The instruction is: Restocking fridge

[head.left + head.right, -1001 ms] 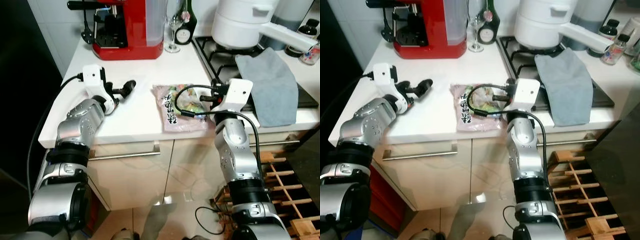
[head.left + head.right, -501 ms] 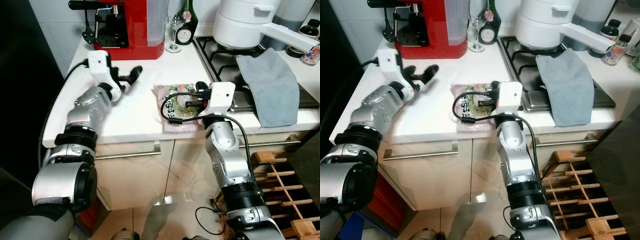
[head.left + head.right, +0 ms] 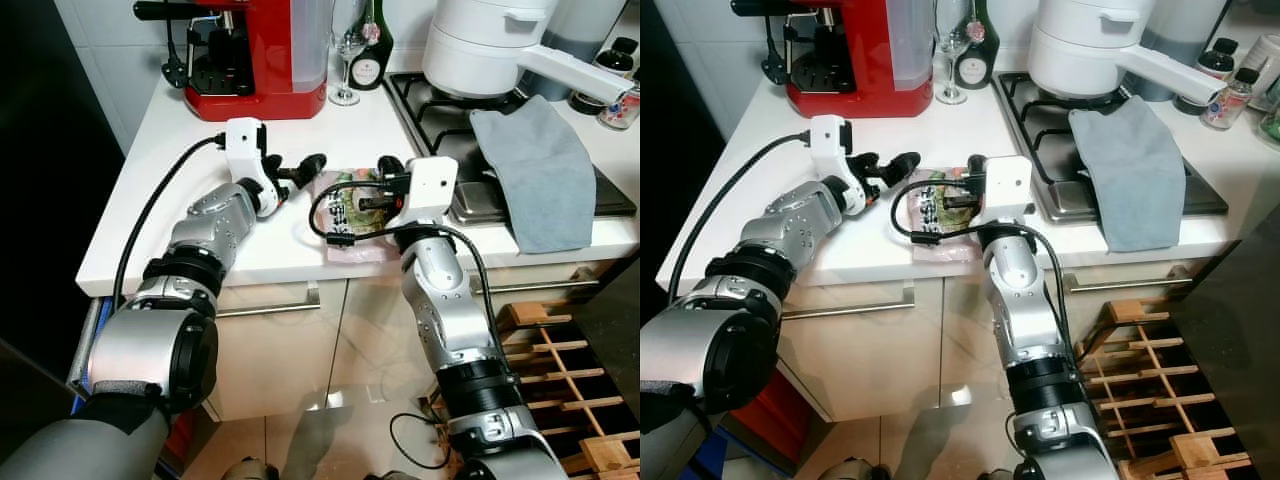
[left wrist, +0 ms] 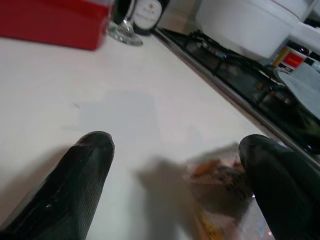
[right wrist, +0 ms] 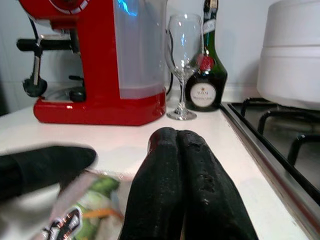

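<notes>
Food packet [image 3: 352,215] lies near the surface's [image 3: 270,235] front edge in the left eye view, left gripper [image 3: 300,167] at its left end, right gripper [image 3: 388,172] over it. Left wrist view: jaws spread wide, blurred packet [image 4: 225,175] between the fingertips [image 4: 92,150], possibly untouched. Right wrist view: jaws pressed together above the packet, holding nothing; water tank [image 5: 140,47] on the red coffee machine [image 5: 90,65] looks part-filled.

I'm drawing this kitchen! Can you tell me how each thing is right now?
Left gripper: open, at the bag's edge.
Right gripper: shut, over the bag.
Food bag: flat on counter.
Wine glass: upright, empty.
Grey cloth: draped over stove.
White pot: lidded.
</notes>
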Available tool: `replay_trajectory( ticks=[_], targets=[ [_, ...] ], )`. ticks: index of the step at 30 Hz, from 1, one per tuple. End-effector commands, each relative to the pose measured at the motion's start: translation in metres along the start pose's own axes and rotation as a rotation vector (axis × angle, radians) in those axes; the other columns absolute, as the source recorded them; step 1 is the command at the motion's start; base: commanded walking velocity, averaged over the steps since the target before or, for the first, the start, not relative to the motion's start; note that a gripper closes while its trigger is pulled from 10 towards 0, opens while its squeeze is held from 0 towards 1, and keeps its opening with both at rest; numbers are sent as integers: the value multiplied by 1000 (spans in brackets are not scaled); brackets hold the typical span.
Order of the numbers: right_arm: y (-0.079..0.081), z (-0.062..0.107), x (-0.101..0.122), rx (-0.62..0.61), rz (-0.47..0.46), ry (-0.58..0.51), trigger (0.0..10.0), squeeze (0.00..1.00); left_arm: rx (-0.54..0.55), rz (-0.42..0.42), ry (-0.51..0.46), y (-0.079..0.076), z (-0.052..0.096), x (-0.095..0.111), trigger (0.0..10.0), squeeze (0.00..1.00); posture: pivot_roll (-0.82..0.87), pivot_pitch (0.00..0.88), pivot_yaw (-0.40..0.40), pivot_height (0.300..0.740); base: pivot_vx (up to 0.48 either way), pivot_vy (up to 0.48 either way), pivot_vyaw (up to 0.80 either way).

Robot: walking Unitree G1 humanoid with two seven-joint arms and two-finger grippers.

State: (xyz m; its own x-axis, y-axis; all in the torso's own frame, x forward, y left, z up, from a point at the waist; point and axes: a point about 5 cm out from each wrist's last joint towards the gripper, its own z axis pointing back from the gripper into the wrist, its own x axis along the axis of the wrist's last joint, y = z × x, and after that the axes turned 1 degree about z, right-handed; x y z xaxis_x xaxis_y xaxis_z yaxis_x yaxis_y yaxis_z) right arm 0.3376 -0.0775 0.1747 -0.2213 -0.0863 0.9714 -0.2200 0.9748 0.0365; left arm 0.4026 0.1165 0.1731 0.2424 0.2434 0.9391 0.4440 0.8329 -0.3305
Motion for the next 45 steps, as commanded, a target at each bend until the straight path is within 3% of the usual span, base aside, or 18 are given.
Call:
replay_trajectory(
  ticks=[1, 6, 13, 14, 22, 24, 25, 30, 31, 35, 40, 42, 45],
  targets=[
    [4, -2, 4, 14, 5, -18, 10000, 0, -38, 11, -9, -5, -3, 4, 10000, 0, -44, 0, 18, 740, 0, 0, 0],
    [4, -1, 2, 16, 4, -10, 10000, 0, -79, 45, -14, -12, -5, 6, 10000, 0, -40, 0, 15, 740, 0, 0, 0],
    [0, -4, 4, -1, -26, -2, 10000, 0, -63, 46, 53, -17, -8, -5, 10000, 0, -44, 0, 12, 740, 0, 0, 0],
    [-1, -4, 6, 1, -30, -8, 10000, 0, -101, 62, 58, -26, -12, -8, 10000, 0, -43, 0, 9, 740, 0, 0, 0],
    [-3, -1, 6, 4, -26, -7, 10000, 0, -142, 41, 95, -36, -14, -17, 10000, 0, -44, 0, 6, 740, 0, 0, 0],
    [-3, -1, 6, 4, -26, -4, 10000, 0, -128, 31, 129, -35, -14, -25, 10000, 0, -44, 0, 4, 740, 0, 0, 0],
    [-2, 0, 5, 5, -28, 0, 10000, 0, -114, 21, 199, -35, -11, -42, 10000, 0, -40, 0, 2, 740, 0, 0, 0],
    [-2, 0, 5, 6, -30, 3, 10000, 0, -93, 1, 238, -32, -9, -52, 10000, 0, -38, 0, 1, 740, 0, 0, 0],
    [-2, 0, 5, 7, -31, 5, 10000, 0, -77, -15, 247, -29, -7, -57, 0, 0, -38, 0, -1, 740, 0, 0, 0],
    [-3, 0, 4, 6, -34, 9, 10000, 0, -65, -44, 264, -23, -2, -67, 0, 0, -38, 0, -1, 740, 0, 0, 0],
    [-3, 0, 4, 3, -41, 15, 10000, 0, -58, -36, 259, -22, -1, -68, 0, 0, -36, 0, -5, 740, 0, 0, 0],
    [-5, 0, 2, -9, -65, 23, 10000, 0, -44, -87, 258, -19, 0, -67, 0, 0, -34, 0, -6, 740, 0, 0, 0],
    [-8, 1, 2, -22, -62, 24, 10000, 0, -47, -82, 237, -17, 0, -63, 0, 0, -34, 0, -6, 740, 0, 0, 0]
  ],
)
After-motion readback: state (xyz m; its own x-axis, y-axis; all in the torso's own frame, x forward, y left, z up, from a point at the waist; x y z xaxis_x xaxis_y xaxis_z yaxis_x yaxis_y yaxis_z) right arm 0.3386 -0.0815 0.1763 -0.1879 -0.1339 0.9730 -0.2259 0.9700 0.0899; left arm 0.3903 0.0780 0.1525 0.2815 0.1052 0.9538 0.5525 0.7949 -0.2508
